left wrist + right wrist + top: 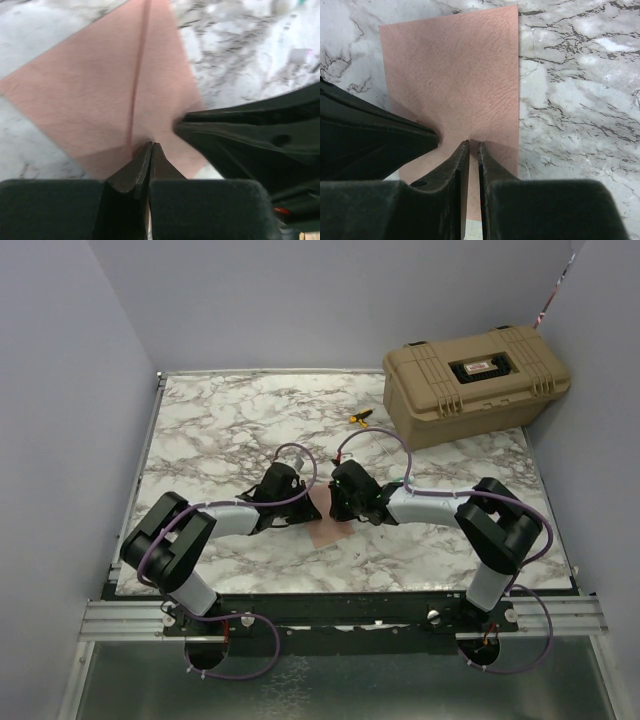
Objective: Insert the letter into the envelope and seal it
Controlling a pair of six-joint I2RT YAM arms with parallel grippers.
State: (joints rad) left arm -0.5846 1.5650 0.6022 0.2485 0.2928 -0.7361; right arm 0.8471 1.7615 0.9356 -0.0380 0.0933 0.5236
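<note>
**Top view.** On the marble table (200, 430) the two arms meet a little toward 6 o'clock from the centre. The left gripper (304, 502) and the right gripper (338, 508) stand close together over one salmon-tan paper, the envelope (326, 531). Its part toward 6 o'clock shows below them, and a strip shows between them. The letter I cannot make out as a separate sheet. At about 1 o'clock on the table stands a tan hard case (476, 380) with its lid down. Just at 9 o'clock of the case lies a small yellow-and-black object (360, 418) – too small to name.

**Left wrist view.** The left claw is fully closed, its two tips pressed together and resting at the paper's surface. I cannot tell if they pinch any of it. The envelope (85, 85) lies flat on the marble and spreads toward 12 o'clock. One long crease runs from the tips toward 12 o'clock. At 3 o'clock a black finger (235, 137) of the right arm reaches in, its tip also on the paper, just beside the left tips.

**Right wrist view.** The right claw is narrow – a thin slit stays between its tips, which sit on the envelope (455, 75) well in from its edge toward 6 o'clock. Whether they nip the paper I cannot tell. The sheet lies flat toward 12 o'clock. At 9 o'clock a finger (375, 137) of the left arm touches the same paper.
</note>
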